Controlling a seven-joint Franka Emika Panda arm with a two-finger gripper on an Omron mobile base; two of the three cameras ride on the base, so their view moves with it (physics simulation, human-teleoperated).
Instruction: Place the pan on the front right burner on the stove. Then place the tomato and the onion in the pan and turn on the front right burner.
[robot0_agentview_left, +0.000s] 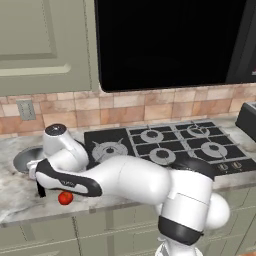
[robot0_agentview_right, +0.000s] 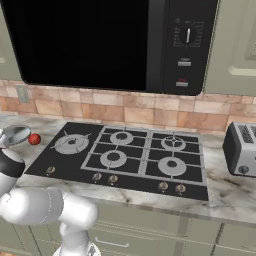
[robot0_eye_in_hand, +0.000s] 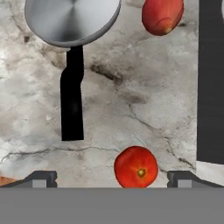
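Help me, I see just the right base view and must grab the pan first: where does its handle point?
Observer: In the hand view the pan's black handle runs straight from the rim toward the gripper.
Operator: Is the gripper open?
Observer: Yes, its tips stand wide apart.
Operator: Anything in the way?
Observer: A tomato lies on the counter, showing between the tips, apart from the handle's end.
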